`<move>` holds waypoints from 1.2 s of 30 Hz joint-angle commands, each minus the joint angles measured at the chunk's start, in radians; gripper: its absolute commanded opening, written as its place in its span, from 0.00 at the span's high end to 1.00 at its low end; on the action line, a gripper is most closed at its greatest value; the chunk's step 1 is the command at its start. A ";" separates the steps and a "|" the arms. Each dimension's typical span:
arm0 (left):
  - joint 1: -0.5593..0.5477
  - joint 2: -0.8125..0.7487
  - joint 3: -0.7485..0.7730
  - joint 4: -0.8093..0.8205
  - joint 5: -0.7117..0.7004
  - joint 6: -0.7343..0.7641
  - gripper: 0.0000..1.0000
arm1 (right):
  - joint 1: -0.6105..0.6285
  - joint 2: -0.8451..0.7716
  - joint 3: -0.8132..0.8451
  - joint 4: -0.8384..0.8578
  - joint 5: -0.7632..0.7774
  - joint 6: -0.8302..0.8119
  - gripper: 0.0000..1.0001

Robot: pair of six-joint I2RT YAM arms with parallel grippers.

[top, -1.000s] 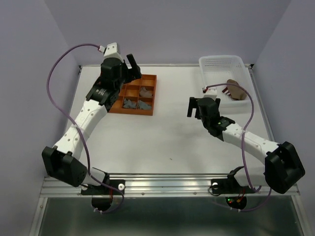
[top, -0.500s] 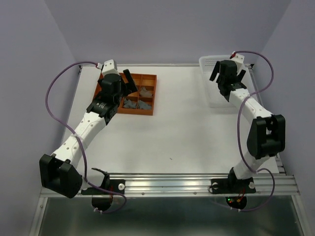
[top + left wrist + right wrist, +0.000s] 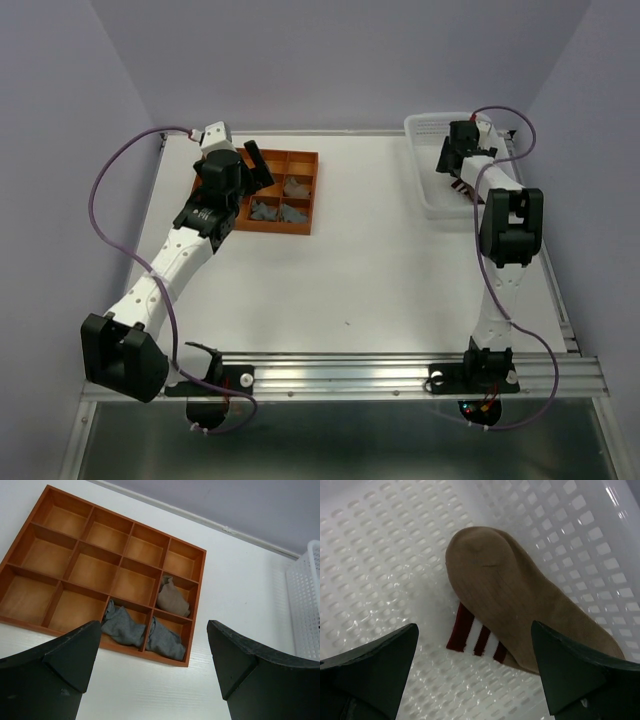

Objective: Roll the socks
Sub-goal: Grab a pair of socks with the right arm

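My right arm has swung away from the middle of the table (image 3: 380, 270) and is now folded over the white basket (image 3: 425, 195) at the far right corner. My left arm has barely shifted beside the orange tray (image 3: 270, 229). My right gripper (image 3: 474, 627) hangs wide open over the basket floor, holding nothing. Beneath it a tan sock (image 3: 520, 600) lies flat inside the basket, with a red-and-white striped part (image 3: 475, 637) showing from under its edge. My left gripper (image 3: 154, 625) is also spread wide and empty, hovering over the tray. Three grey socks sit bundled in the tray's right-end compartments. Two (image 3: 122, 627) (image 3: 165, 641) lie side by side in the near row, and one (image 3: 172, 600) is in the middle row, behind the rightmost of the pair.
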 commanded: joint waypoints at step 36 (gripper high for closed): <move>0.016 -0.029 -0.067 0.047 0.147 -0.070 0.01 | 0.065 -0.332 -0.010 0.137 -0.230 -0.204 0.99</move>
